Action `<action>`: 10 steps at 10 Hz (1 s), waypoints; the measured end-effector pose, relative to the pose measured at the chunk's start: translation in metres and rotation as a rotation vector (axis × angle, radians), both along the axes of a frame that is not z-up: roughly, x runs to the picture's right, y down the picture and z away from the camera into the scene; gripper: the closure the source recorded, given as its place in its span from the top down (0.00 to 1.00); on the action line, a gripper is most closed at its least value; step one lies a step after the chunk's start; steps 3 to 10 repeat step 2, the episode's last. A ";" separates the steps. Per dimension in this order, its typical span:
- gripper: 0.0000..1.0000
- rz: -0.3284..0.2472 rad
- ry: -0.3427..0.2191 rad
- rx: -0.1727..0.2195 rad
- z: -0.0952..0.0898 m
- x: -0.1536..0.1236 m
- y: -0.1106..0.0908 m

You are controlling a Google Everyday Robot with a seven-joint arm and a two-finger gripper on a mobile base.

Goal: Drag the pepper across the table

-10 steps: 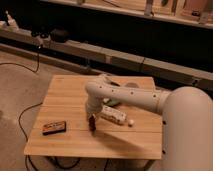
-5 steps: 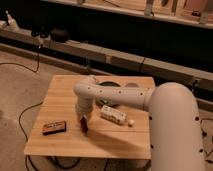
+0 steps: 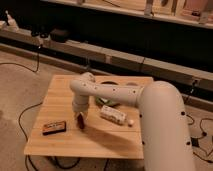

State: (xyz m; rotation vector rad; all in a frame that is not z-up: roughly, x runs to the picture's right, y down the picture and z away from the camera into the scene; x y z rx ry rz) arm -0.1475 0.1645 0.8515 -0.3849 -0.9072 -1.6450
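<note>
Starting from the left of my view, the light wooden plank bench [image 3: 55,137] carries a dark rectangular box with an orange label [image 3: 54,128], lying flat near the front left edge. Just to its right sits the gripper [image 3: 80,120], lowered to the bench surface below the white arm's wrist. A small slim red chili pepper [image 3: 81,123] shows at the gripper's tip, right against it, on the planks in the front-middle part of the bench. I cannot tell whether the gripper is pinching the pepper or only pressing down beside it, so I won't claim a hold.

Further right, a white plastic bottle [image 3: 113,114] lies on its side, a little apart from the gripper, with a small white round piece [image 3: 131,121] close to its right end. Behind it something green [image 3: 106,101] peeks out under the arm, too hidden to name. The thick white arm [image 3: 155,120] fills the right side.

My judgement: the gripper has reached the pepper, so the approach looks done. The drag itself seems under way or about to start, and most of the bench width remains to cover.
</note>
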 end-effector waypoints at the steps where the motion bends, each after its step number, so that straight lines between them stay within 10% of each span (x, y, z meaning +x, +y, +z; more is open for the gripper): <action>1: 0.00 -0.007 -0.011 -0.002 0.000 -0.005 -0.001; 10: 0.03 -0.019 -0.027 -0.012 -0.003 -0.013 0.001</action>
